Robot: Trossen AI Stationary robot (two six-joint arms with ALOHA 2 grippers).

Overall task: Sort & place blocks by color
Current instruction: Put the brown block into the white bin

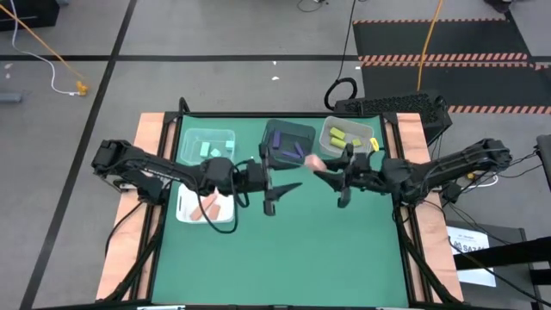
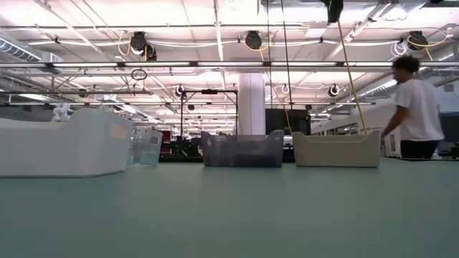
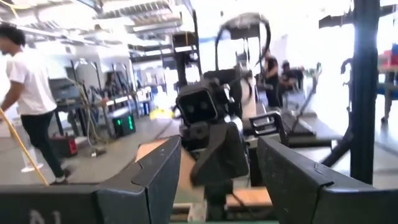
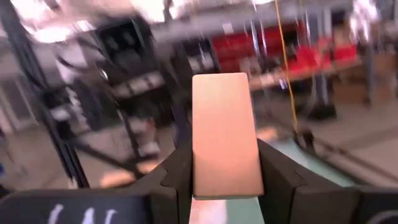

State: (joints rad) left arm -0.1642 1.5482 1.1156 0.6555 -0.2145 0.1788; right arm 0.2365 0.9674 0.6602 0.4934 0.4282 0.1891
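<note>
- High view: sorting looks nearly done. The white tray (image 1: 207, 209) at the left holds salmon blocks (image 1: 207, 207), the clear bin (image 1: 207, 144) behind it holds mint blocks (image 1: 214, 151), the dark bin (image 1: 287, 141) at far centre holds purple blocks (image 1: 284, 155), and the beige bin (image 1: 348, 136) at far right holds yellow-green blocks (image 1: 341, 136). No loose blocks show on the green surface (image 1: 275, 250). One salmon bar (image 1: 315, 163) is left, raised over the middle of the surface in the right claw (image 1: 320, 170). The left claw (image 1: 277, 186) faces it from just to the left. Both arms reach inward, meeting near the centre.
- Low view: the three bins stand in a row along the far side, the tray nearer at the left; no arm and no block shows at surface level. A person (image 2: 416, 107) stands in the room beyond.
- Left wrist view: the left claw's fingers (image 3: 155, 171) stand apart with nothing between them, pointed level at the other arm.
- Right wrist view: the right claw is closed on the salmon bar, which stands up between its fingers (image 4: 177, 171).
- Judgement: what remains is getting this bar into the white tray, possibly by handing it to the left arm.
</note>
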